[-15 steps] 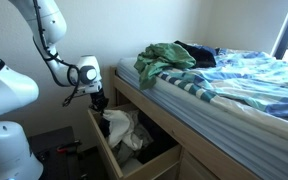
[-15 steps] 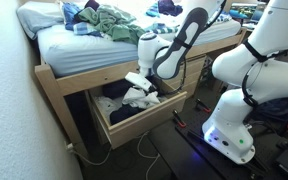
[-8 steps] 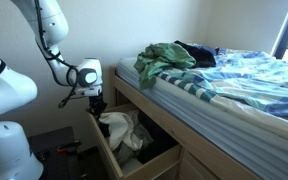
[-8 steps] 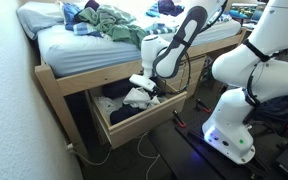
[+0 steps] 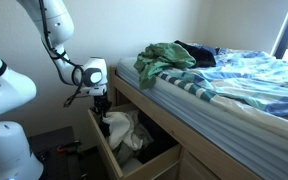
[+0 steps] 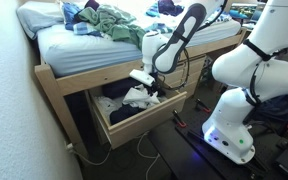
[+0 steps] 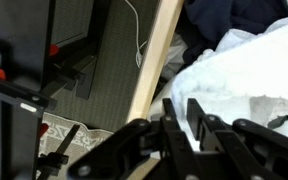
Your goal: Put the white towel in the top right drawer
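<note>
The bed [image 5: 239, 88] fills most of both exterior views [image 6: 69, 45], its striped sheet rumpled. A heap of green clothes [image 5: 164, 55] lies on it near the edge [image 6: 109, 22].

The white arm [image 5: 52, 38] reaches down beside the bed frame; in an exterior view [image 6: 187, 25] it bends from the bulky base toward the drawer.

The drawer [image 5: 101, 148] stands pulled out from under the bed, open in both exterior views [image 6: 149, 120].

The towel [image 5: 126, 128] lies heaped inside the drawer, white and crumpled, next to dark clothes [image 6: 111, 103]. In the wrist view the towel [image 7: 249, 65] lies inside the drawer's wooden side, with the dark clothes [image 7: 234, 15] behind it.

The gripper [image 5: 102, 102] hangs just over the towel's near end [image 6: 139, 97], low at the drawer's rim [image 6: 146, 82]. In the wrist view its dark fingers [image 7: 197, 118] sit against the towel's edge, slightly apart.

A thin white cord [image 7: 137, 40] trails over the floor beside the drawer.
</note>
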{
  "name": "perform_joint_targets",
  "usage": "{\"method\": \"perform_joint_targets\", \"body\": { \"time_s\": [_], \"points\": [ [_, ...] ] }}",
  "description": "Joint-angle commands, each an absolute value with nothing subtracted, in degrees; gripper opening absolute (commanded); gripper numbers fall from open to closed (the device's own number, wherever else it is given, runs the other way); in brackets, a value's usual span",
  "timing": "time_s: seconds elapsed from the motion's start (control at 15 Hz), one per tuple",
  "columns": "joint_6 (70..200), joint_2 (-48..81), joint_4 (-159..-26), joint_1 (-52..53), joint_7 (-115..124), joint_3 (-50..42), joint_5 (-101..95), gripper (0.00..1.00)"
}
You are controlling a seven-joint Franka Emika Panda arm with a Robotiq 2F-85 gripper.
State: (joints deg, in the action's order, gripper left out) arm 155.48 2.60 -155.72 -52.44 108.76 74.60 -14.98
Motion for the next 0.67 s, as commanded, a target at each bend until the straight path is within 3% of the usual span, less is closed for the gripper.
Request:
{"method": "perform_joint_targets", "body": {
  "time_s": [0.0, 0.4, 0.6],
  "points": [
    [153.3, 4.8, -153.1, -51.2, 112.6, 72.1, -18.6, 0.53],
    [153.0, 7.3, -151.3, -48.4, 117.2, 67.7, -24.3, 0.99],
    [152.9, 8.4, -150.6, -46.2, 117.9, 66.5, -26.5, 1.00]
  ]
}}
